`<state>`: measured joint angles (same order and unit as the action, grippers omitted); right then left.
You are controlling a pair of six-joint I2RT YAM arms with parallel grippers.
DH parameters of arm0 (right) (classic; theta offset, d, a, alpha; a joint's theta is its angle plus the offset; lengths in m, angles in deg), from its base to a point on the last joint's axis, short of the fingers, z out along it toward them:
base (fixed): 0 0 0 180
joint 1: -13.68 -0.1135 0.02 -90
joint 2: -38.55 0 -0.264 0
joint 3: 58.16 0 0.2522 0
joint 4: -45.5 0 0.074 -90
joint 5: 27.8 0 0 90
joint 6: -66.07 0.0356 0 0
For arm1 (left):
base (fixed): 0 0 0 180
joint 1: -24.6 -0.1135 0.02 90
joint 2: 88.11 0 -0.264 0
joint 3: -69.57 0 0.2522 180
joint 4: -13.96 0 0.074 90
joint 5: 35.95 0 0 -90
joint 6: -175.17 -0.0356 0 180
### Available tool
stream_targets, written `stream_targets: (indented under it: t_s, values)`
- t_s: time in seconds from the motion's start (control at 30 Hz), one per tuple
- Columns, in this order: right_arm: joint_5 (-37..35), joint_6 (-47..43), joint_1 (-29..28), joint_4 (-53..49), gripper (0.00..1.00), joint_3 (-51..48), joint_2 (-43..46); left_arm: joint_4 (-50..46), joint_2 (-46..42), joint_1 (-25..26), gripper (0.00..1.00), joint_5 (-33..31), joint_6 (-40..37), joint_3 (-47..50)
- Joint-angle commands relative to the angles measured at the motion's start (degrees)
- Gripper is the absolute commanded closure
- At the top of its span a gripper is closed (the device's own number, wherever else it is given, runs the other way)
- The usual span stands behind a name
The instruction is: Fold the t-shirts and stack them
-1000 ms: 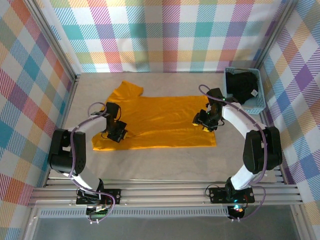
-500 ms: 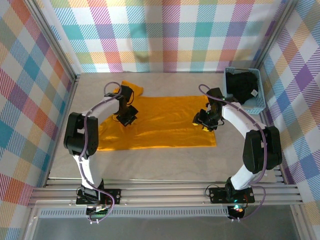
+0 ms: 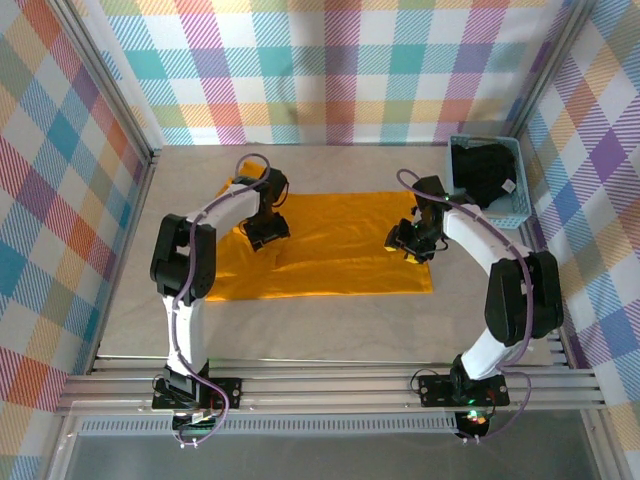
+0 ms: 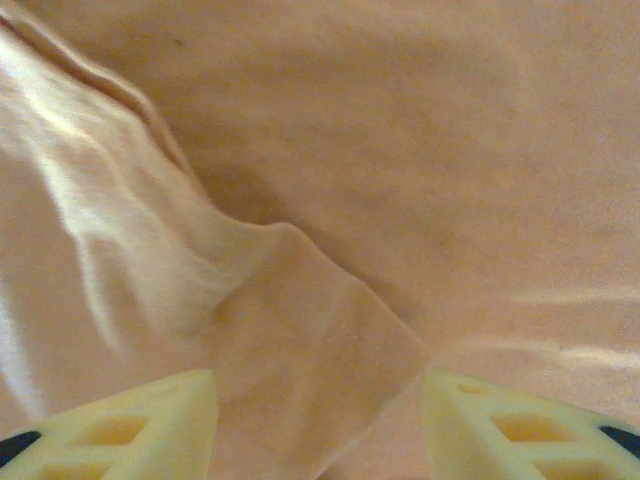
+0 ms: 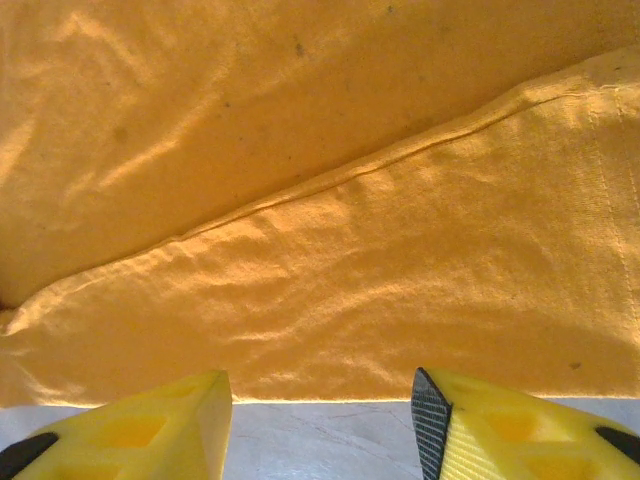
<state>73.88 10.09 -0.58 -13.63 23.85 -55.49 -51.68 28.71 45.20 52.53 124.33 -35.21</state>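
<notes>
The mustard-orange t-shirt [image 3: 340, 262] lies spread on the grey table, with its left part folded over onto its body. My left gripper [image 3: 268, 229] hovers over that folded part with its jaws apart. In the left wrist view a turned-over corner of the orange cloth [image 4: 320, 340] lies flat between the spread fingers of the left gripper [image 4: 318, 432]. My right gripper [image 3: 405, 243] is at the shirt's right side, open. In the right wrist view the right gripper [image 5: 320, 425] straddles the hem of the orange cloth [image 5: 330, 300] and grips nothing. The black t-shirt [image 3: 483, 172] sits bunched in the basket.
The light-blue mesh basket [image 3: 519, 207] stands at the back right corner, close behind the right arm. Bare grey table [image 3: 330, 330] runs in front of the shirt. Checkered walls and an aluminium frame enclose the table.
The left gripper carried the shirt's near-left part up and to the right, laid it on the body, and opened. The right arm has not moved.
</notes>
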Motion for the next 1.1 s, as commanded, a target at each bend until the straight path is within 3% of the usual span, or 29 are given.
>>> stream_targets:
  t_s: [0.0,0.23,0.43,0.77,1.07]
  values:
    - [0.89,0.26,0.71,0.64,0.5,-2.03,-2.35,-1.23,-9.05,-0.24,0.44,-3.36,0.61,3.58]
    - [-1.58,-0.7,0.81,0.53,0.57,-1.42,-9.5,7.11,-14.64,-6.47,0.64,3.91,5.32,21.36]
    - [-4.78,-1.3,0.42,-3.9,0.61,-0.82,-12.41,4.89,-13.85,-8.93,0.72,3.11,6.46,25.79]
    - [-7.72,-0.64,-5.09,-9.59,0.61,-9.34,-6.45,3.07,-22.71,-9.0,0.74,1.76,7.45,39.69]
    - [-7.75,1.81,-10.08,-11.27,0.6,-13.61,0.1,-0.68,-29.43,-9.0,0.74,-1.87,8.32,42.62]
